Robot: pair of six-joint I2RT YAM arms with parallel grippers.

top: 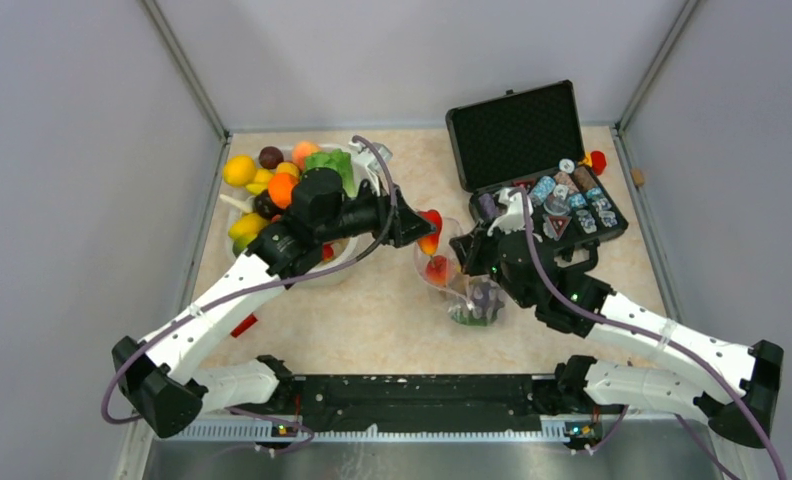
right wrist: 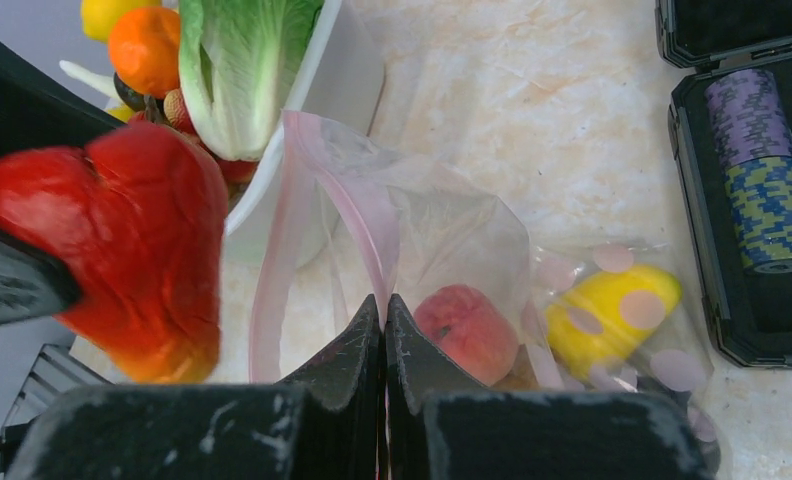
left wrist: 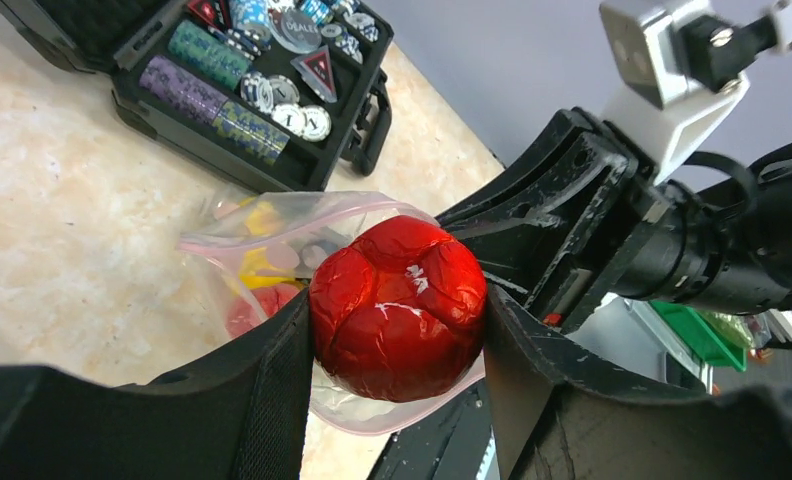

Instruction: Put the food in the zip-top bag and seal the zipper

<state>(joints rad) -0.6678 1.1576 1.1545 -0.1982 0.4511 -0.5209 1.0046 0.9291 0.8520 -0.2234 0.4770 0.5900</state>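
My left gripper (left wrist: 397, 325) is shut on a glossy red lobed food piece (left wrist: 397, 305), held just above the open mouth of the zip-top bag (left wrist: 272, 235). The clear bag (top: 464, 290) lies mid-table. A peach (right wrist: 467, 330), a yellow fruit (right wrist: 612, 320) and a dark purple eggplant (top: 487, 297) lie inside it. My right gripper (right wrist: 384, 300) is shut on the bag's rim at the pink zipper (right wrist: 357, 215) and holds that side up. The zipper strips stand apart. In the right wrist view the red food (right wrist: 142, 240) hangs to the left of the mouth.
A white basin (right wrist: 347, 70) left of the bag holds a lettuce (right wrist: 237, 70) and several other fruits (top: 242, 170). An open black case (top: 532, 150) of chips and dice stands at the back right, close to the bag. Grey walls enclose the table.
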